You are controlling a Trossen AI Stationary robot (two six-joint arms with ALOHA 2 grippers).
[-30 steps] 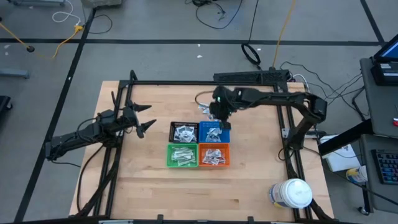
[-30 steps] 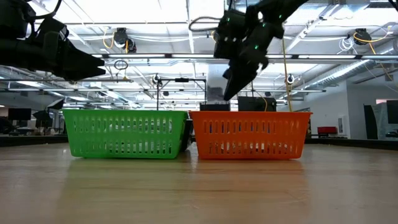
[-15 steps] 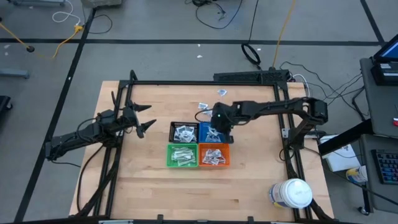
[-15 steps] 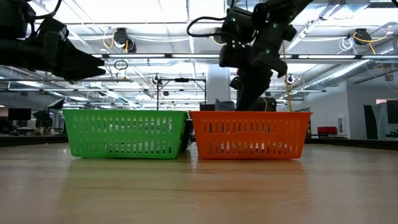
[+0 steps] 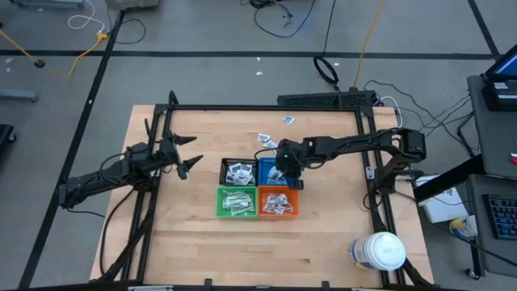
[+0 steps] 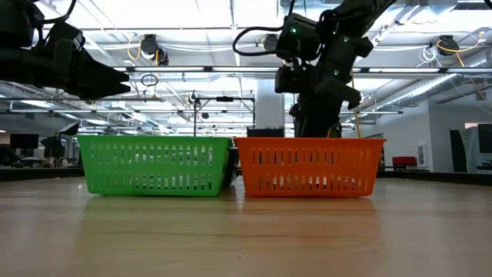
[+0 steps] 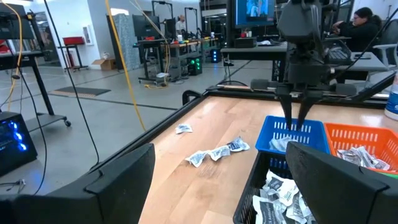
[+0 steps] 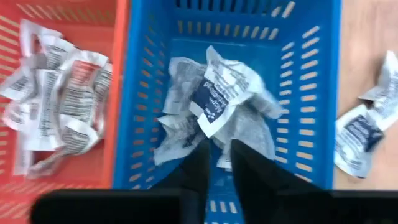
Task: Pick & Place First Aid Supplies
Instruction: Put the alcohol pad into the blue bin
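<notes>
Over the slotted plastic blue bin [image 8: 230, 93], right gripper [image 8: 216, 163] fingers slightly parted above crinkly foil packets [image 8: 214, 106] piled inside. Left gripper [image 5: 184, 156] spread wide, idle at the table's left.

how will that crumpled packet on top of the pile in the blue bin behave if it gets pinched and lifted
The packet on top in the blue bin looks creased and bent, so it is probably floppy and would sag from a pinch. It seems thin and flat, so likely very light. It overlaps neighbouring packets, so one of them may drag along with it.
</notes>
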